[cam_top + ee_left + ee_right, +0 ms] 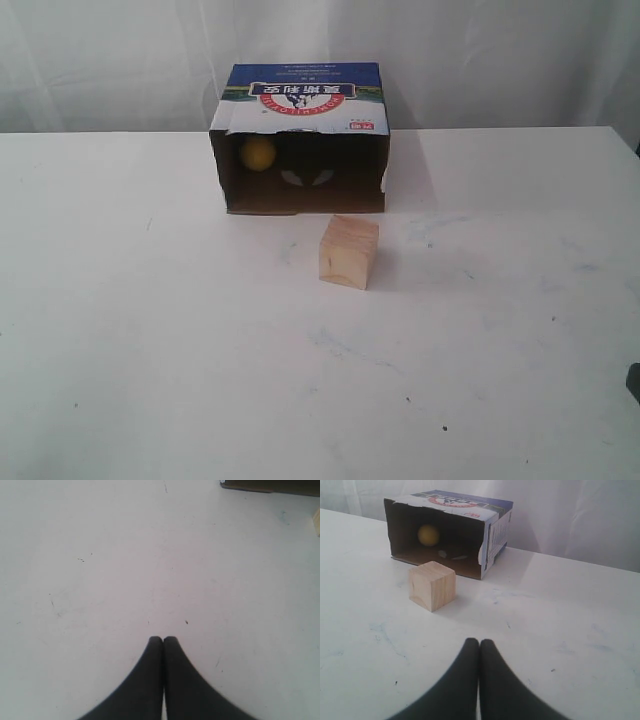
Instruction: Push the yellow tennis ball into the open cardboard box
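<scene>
The yellow tennis ball (pixel 258 153) (pixel 428 535) lies inside the open cardboard box (pixel 305 92) (pixel 492 532), at the left of its dark interior. The box lies on its side at the back of the table, its blue printed face up and its mouth toward the front. My left gripper (pixel 163 639) is shut with nothing in it, over bare table far from the box; only a box corner (pixel 270 485) and a bit of the wooden cube show in that view. My right gripper (pixel 479 642) is also shut and empty, well short of the box. Neither gripper shows in the exterior view.
A pale wooden cube (pixel 349 251) (pixel 432 585) stands just in front of the box's mouth, toward its right. The white table (pixel 150 350) runs wide on all sides. A white curtain (pixel 480 50) hangs behind the table.
</scene>
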